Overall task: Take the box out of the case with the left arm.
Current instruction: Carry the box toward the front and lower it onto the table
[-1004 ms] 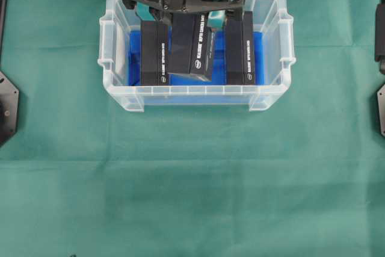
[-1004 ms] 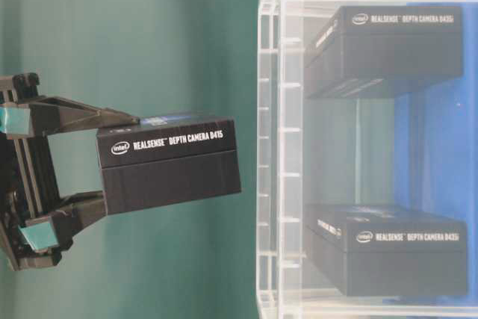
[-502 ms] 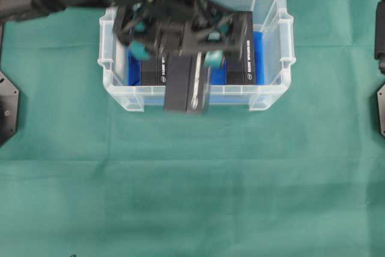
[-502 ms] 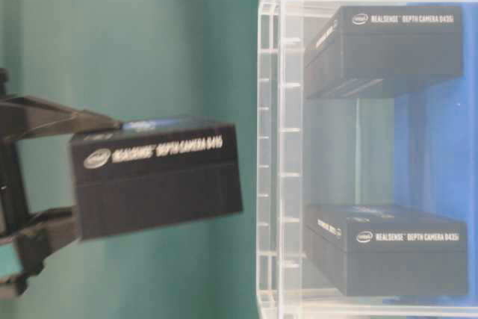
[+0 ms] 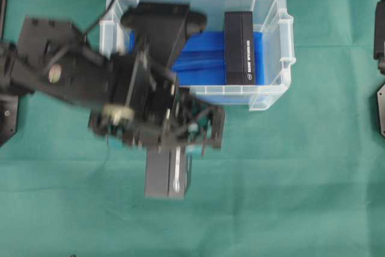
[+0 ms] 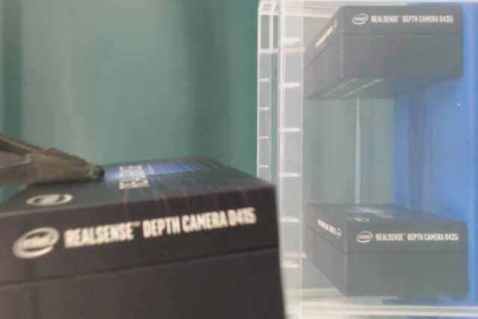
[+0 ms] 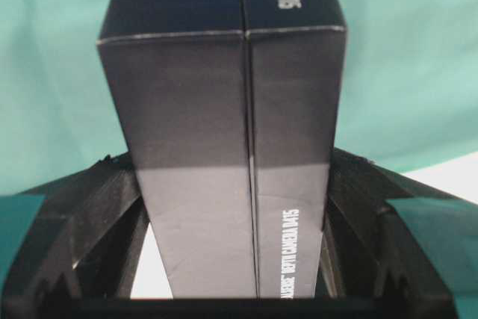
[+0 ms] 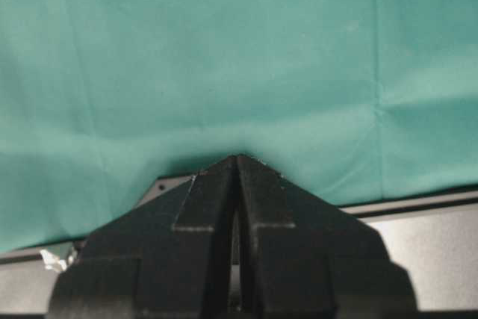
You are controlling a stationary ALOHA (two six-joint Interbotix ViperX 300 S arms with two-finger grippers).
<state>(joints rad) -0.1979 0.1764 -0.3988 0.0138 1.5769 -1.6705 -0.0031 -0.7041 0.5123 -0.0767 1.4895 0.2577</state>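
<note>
Extraction is essentially done. The box (image 5: 168,176) is clear of the case (image 5: 274,25), hanging over the green tabletop (image 5: 301,197) at about 6 o'clock from the case. The left tool (image 7: 239,252) is clamped on the box's two long sides. Two other boxes stand inside, one toward 3 o'clock. The right tool (image 8: 237,184) is closed, empty, parked. Judged remaining: set down, let go.

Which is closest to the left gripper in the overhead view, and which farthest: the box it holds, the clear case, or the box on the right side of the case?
1. Held box, clamped in the left gripper, over the green cloth.
2. Case, its front rim just beyond the gripper.
3. Right-hand box, standing inside the case, farthest.
</note>
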